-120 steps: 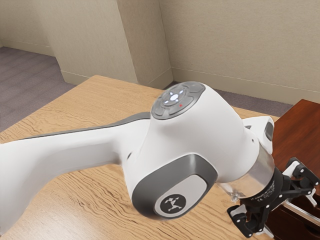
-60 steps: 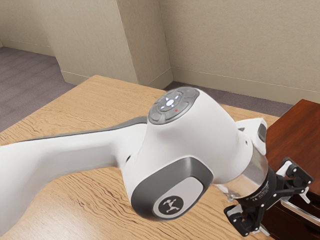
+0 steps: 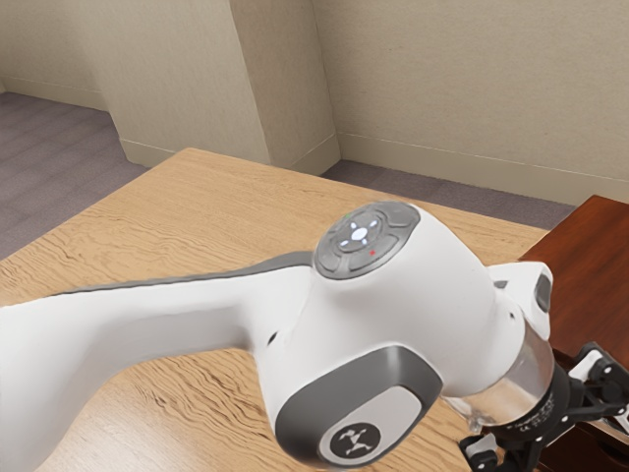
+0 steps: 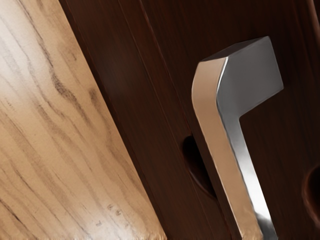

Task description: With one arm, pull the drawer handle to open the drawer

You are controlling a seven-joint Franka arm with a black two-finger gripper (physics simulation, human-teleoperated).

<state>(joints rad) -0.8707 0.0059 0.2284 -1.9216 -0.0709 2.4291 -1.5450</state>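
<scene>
The drawer handle (image 4: pixel 235 150), a bright metal bar, lies right in front of the hand (image 3: pixel 575 418) and very close to it; in the wrist view its long axis runs along the dark drawer front (image 4: pixel 145 100), roughly parallel to the edge where that front meets the pale desk (image 4: pixel 45 130); one end of the bar bends in a short leg back to the wood, so the bar stands a little off the front with a gap behind it; by my judgement the pull must go straight away from the drawer front, across the bar's length and not along it, and that is what the coming move turns on. In the exterior view the dark wood cabinet (image 3: pixel 590 265) stands on the desk at the exterior view's right edge, and the hand is low against its front, near the lower right corner; whether the hand is released or clenched on the bar I cannot tell, and whether the drawer has come out at all cannot be read either. The arm (image 3: pixel 393 334) reaches in from the exterior view's left, low over the desk, and its last joints bend down and rightward toward the cabinet.
</scene>
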